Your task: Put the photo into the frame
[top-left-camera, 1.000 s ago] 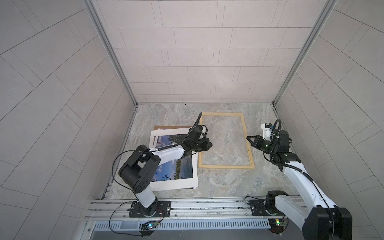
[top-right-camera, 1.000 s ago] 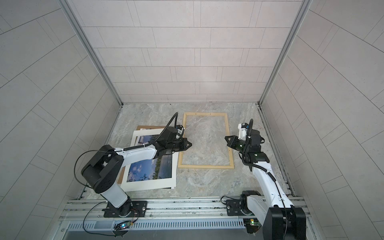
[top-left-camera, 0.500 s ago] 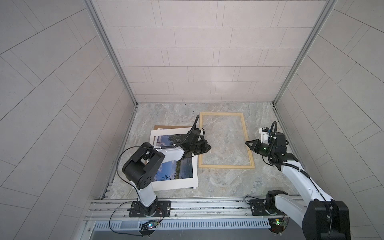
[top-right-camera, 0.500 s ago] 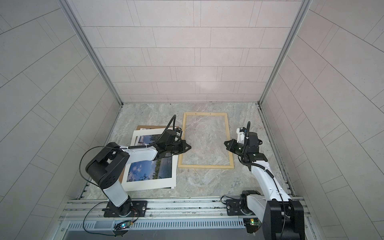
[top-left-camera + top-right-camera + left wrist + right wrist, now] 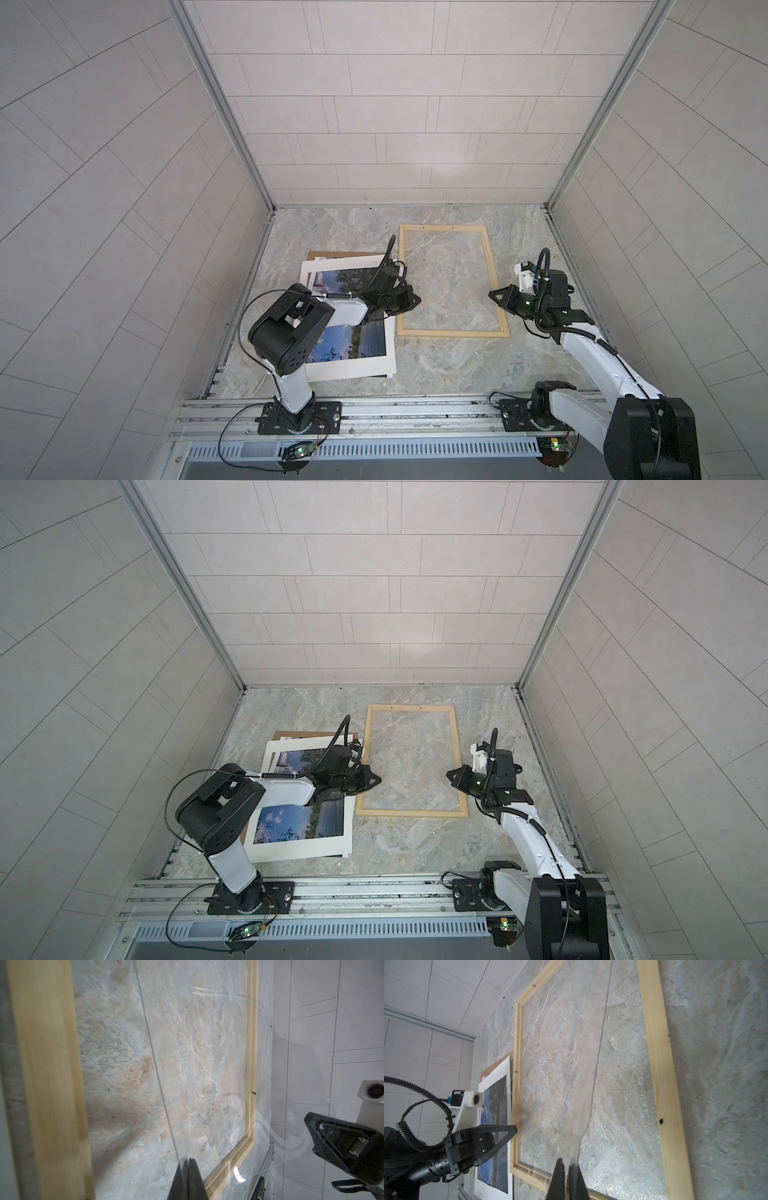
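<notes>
While the photo [image 5: 353, 347], a large rectangular print of blue sky, clouds, dark trees and water with a wide white border, lies face up at the left of the bench [image 5: 457, 374], the frame [image 5: 453, 333], a thin rectangle of pale natural wood, lies flat just to its right. The grey marbled bench surface shows through the frame's opening. The print's right edge runs close along the frame's left bar. I cannot tell whether the two touch. A plain brown backing board [image 5: 345, 254] lies under the print, and its far edge sticks out beyond the print's far edge.

The left arm crosses the middle of the photo. The left gripper [image 5: 413, 300] sits just over the frame's left bar, about halfway along it, pointing right. The right gripper [image 5: 492, 294] sits just inside the right bar, pointing left, so the two face each other across the opening.

In the wrist views each gripper has its fingers pressed together on the edge of a thin clear sheet [image 5: 207, 1064] that spans the opening between them. The sheet carries curved reflections in the right wrist view [image 5: 571, 1084]. Whether the sheet rests on the frame cannot be made out.

Bare bench lies between the frame's near bar and the rail, beyond its far bar up to the back wall, and in a narrower strip along the right wall.
</notes>
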You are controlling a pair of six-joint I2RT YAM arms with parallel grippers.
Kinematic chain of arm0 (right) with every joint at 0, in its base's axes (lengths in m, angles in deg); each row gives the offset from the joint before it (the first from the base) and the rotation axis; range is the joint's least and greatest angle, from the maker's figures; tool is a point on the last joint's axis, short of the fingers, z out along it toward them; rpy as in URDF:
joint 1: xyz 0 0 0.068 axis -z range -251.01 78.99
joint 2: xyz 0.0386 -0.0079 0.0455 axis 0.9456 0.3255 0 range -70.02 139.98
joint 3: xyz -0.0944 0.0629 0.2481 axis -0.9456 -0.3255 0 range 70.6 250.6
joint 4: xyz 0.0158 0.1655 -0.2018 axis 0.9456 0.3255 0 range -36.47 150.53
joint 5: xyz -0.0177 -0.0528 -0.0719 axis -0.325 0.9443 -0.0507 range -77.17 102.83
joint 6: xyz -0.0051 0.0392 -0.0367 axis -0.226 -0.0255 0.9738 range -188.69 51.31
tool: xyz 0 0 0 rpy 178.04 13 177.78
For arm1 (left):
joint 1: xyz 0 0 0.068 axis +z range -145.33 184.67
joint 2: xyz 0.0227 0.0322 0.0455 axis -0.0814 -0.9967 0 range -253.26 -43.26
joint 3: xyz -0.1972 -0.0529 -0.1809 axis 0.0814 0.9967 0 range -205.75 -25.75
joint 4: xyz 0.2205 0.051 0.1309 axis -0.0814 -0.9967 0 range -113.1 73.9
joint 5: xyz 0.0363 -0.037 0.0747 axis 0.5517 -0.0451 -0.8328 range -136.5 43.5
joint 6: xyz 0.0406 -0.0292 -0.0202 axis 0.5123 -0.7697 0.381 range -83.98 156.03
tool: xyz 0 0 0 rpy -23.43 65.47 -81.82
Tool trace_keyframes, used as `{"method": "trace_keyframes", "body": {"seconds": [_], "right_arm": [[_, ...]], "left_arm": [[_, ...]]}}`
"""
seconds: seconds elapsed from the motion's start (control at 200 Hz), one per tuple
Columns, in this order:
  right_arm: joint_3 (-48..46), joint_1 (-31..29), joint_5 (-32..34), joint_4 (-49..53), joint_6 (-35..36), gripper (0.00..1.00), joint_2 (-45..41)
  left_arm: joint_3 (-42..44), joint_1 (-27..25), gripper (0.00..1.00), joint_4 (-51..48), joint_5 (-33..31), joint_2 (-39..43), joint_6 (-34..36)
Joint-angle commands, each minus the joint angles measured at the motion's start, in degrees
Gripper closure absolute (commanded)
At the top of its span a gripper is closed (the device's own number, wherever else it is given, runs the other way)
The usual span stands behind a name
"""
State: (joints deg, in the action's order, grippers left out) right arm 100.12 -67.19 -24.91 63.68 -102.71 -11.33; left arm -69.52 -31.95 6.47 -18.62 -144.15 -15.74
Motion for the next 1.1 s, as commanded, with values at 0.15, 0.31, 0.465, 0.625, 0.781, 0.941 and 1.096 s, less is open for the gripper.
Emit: {"method": "trace_keyframes", "body": {"seconds": [0.15,0.31,0.465,0.625,0.781,0.941,1.096], "right_arm": [[-1.74,0.16,-1.25,-0.53,0.89,1.00,-1.03],[-1.98,0.17,-1.37,0.48,1.32,1.00,-1.51],[-1.83,0.19,-1.44,1.01,1.93,1.00,-1.75],[-1.91,0.19,-1.73,1.28,2.11,1.00,-1.39],[-2.41,0.19,-1.46,2.02,2.78,1.00,-1.48],[-2.57,0.16,-1.66,2.50,2.92,1.00,-1.26],[-2.62,0.15,-1.42,3.37,3.41,1.00,-2.10]], "left_arm": [[1.07,0.37,1.00,1.32,1.02,-0.95,0.62],[1.32,0.54,1.00,1.07,0.99,-0.90,0.79],[1.78,0.59,1.00,0.55,0.73,-0.51,0.97],[2.19,0.58,1.00,0.56,0.60,-0.41,1.05],[2.54,0.47,1.00,-0.29,-0.18,-0.33,1.83],[2.86,0.49,1.00,-1.08,-0.82,-0.11,2.46],[3.58,0.50,1.00,-1.20,-0.99,0.27,2.77]]}}
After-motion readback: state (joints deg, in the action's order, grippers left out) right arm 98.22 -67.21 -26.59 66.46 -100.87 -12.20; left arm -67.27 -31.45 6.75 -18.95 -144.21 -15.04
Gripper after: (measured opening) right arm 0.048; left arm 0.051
